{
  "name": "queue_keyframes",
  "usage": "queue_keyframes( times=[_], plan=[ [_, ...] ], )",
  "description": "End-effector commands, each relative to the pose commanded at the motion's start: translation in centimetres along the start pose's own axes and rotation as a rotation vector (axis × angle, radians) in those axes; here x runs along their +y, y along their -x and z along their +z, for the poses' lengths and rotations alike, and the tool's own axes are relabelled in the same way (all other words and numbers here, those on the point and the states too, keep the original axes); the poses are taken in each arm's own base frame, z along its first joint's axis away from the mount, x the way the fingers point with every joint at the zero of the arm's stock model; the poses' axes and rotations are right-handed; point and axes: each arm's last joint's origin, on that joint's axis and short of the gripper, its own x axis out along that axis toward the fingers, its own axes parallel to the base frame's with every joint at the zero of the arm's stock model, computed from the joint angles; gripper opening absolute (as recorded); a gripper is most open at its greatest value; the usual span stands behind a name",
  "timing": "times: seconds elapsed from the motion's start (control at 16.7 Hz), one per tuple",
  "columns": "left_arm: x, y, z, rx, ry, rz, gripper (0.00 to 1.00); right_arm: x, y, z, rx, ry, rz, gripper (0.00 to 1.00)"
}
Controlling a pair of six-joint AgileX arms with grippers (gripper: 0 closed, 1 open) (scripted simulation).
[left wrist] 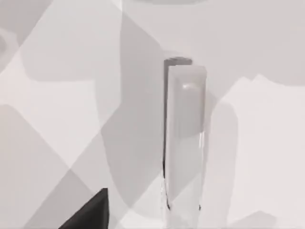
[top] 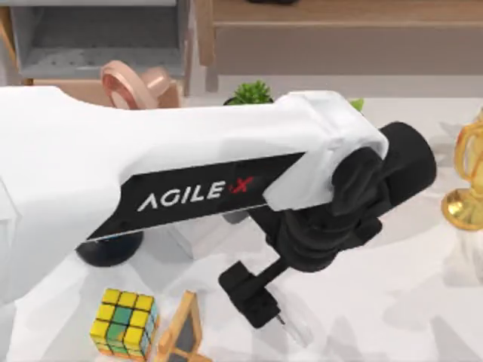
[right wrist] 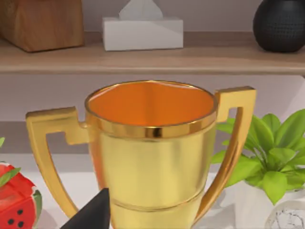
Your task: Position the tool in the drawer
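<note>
The left arm reaches across the table, and its left gripper (top: 290, 326) hangs over the near middle of the white table (top: 392, 302). I cannot tell if it is released or clenched. In the left wrist view the tool (left wrist: 185, 124) lies flat on the table under it. The drawer (top: 98, 45) stands open at the far left. A Rubik's cube (top: 124, 322) sits near left, and a gold trophy (right wrist: 151, 152) at the right.

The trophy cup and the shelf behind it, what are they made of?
The trophy cup looks like polished gold-coloured metal: it is shiny, with bright reflections on its rim. It could be coated plastic. The shelf looks like matte light brown wood, with faint grain.
</note>
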Motion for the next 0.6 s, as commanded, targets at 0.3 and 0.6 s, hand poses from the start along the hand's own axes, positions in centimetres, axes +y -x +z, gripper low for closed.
queue_keyframes(
  times=[0.3,0.6],
  plan=[
    [0.4,-0.2,-1.9,-0.031,0.012,0.068,1.0,0.0,0.0,0.0,0.0,0.0,0.0,1.0],
    [0.5,-0.3,-1.7,-0.03,0.013,0.067,1.0,0.0,0.0,0.0,0.0,0.0,0.0,1.0]
  ],
)
